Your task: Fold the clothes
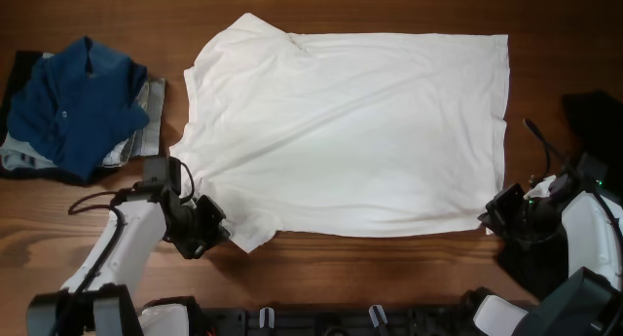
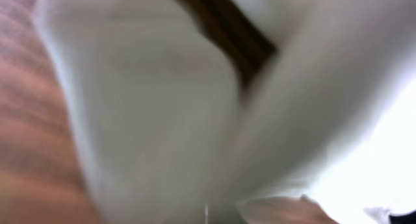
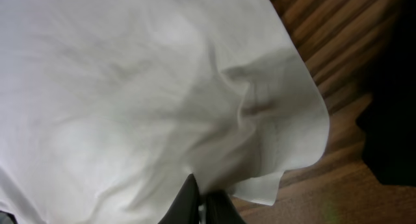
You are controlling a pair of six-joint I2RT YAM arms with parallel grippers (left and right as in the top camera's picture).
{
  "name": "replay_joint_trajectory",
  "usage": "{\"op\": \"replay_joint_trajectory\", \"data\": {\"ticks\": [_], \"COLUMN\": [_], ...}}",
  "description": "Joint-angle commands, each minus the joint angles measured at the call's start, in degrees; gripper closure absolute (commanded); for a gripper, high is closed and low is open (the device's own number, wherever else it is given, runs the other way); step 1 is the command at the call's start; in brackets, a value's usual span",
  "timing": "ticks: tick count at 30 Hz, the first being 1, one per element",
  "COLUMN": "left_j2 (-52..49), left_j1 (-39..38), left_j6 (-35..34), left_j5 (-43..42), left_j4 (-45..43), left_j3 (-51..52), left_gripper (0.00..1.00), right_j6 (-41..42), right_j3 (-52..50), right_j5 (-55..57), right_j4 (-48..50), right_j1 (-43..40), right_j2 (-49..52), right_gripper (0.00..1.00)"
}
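White shirt [image 1: 350,131] flat on table [image 1: 321,273], long axis 9-to-3; left gripper [image 1: 216,227] pinches its sleeve at 7 o'clock, right gripper [image 1: 490,217] its hem corner at 4, cloth lying toward 12 from both.

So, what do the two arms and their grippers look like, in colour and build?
Both arms have white shells on the long links and black joints. The left arm has a thin black cable looping beside it. The right arm also has a black cable, and what seems to be a small green light. The left gripper and right gripper are black and blocky, with dark fingers.
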State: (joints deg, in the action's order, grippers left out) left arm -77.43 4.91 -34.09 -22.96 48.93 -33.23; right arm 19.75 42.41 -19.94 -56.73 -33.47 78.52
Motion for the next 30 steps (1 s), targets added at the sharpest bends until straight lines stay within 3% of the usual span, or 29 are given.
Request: {"op": "replay_joint_trajectory", "data": {"ticks": [1, 4, 9, 19, 25, 30], "left_j2": [4.85, 7.85, 11.39, 2.80, -0.85, -0.98], "left_j1": [-0.31, -0.31, -0.33, -6.78, -9.29, -9.31], "left_j6": [4.11, 4.96, 4.94, 5.22, 5.42, 10.16], "left_j5": [4.28, 5.66, 5.64, 5.88, 13.51, 8.28], "left_j4": [7.32, 9.20, 4.33, -5.42, 3.52, 3.89], "left_j3": [-7.54, -11.08, -12.74, -12.74, -12.74, -12.72], "left_gripper": [0.96, 0.96, 0.96, 0.96, 0.58, 0.50], "right_j6": [-1.75, -1.75, -1.73, -1.62, -1.51, -1.60], "right_j3": [3.48, 4.48, 4.81, 4.81, 4.81, 4.81], "right_j5": [-0.70, -0.70, -0.70, -0.72, -0.48, -0.48], "right_j4": [-0.98, -1.40, -1.14, -0.59, 0.83, 0.55], "right_j1": [-0.13, -0.13, -0.15, -0.13, -0.15, -0.15], "right_j2": [-0.81, -0.81, -0.81, -0.81, -0.79, -0.79], "right_gripper": [0.96, 0.96, 0.96, 0.96, 0.96, 0.95]}}
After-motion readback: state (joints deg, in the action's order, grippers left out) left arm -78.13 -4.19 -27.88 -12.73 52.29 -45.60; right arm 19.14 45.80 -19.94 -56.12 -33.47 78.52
